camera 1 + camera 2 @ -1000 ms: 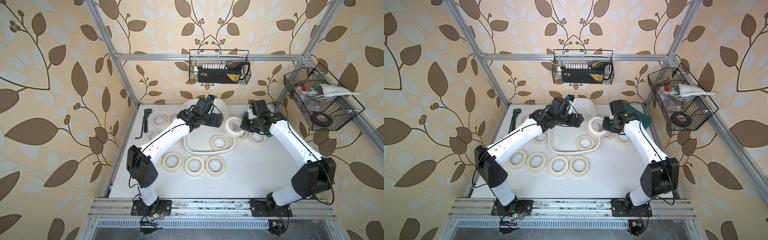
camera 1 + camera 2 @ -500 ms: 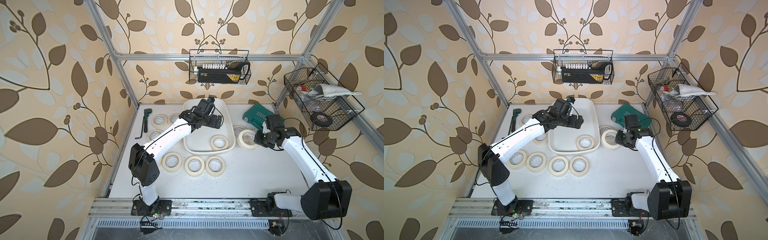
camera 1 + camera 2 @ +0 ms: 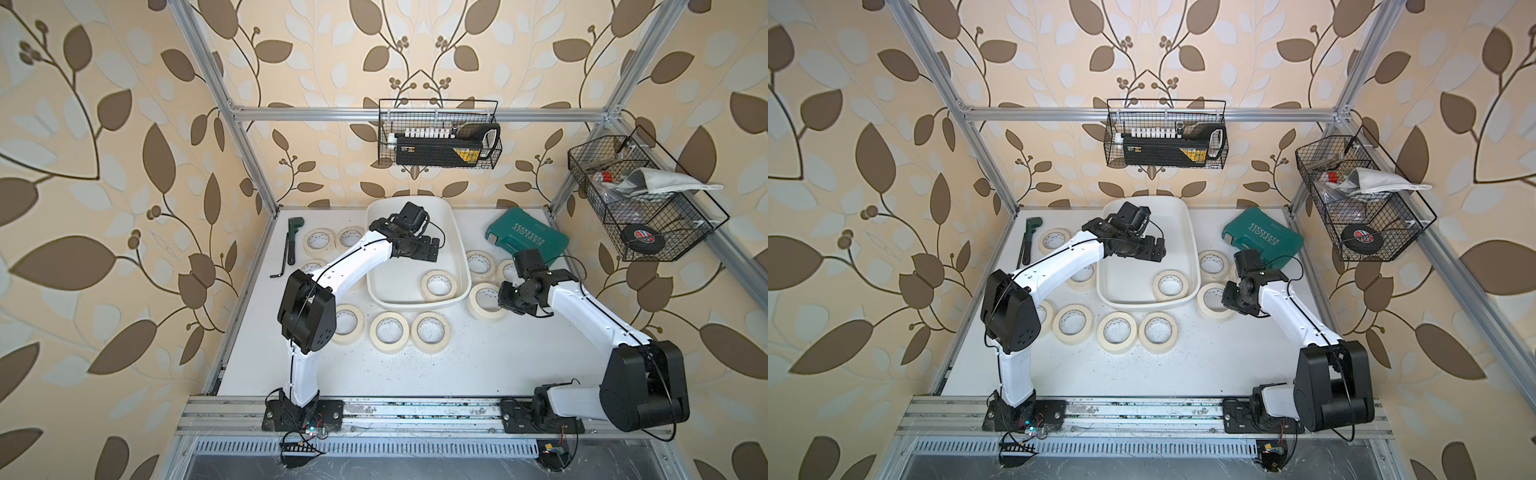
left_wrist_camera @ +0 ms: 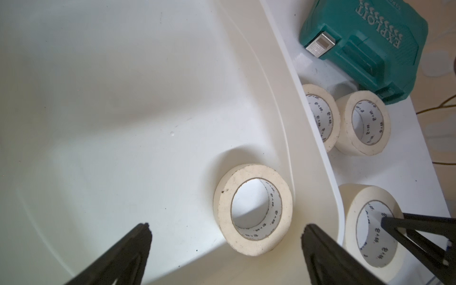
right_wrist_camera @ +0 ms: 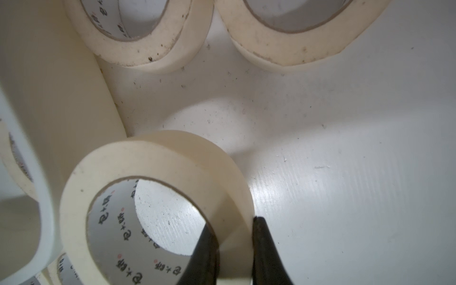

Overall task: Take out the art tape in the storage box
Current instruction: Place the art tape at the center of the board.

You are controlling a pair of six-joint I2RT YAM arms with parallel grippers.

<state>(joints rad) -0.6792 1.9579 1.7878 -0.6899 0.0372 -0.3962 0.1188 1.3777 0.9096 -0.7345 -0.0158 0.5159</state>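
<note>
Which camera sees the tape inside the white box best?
The left wrist view: the tape roll sits close and whole by the storage box wall. Both top views show it small; the right wrist, at most a blurred edge.

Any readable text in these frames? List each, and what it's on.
"EXPLOIT": raised letters on the teal tool case.
Print inside the art tape cores: characters, too blurred to read.
Yellow label on the black box: too small.
Red-white label on the black tape roll: too small.

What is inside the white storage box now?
One art tape roll lies flat in a corner of the storage box. The left gripper, jaws open, hangs over the box and hides some floor.
</note>
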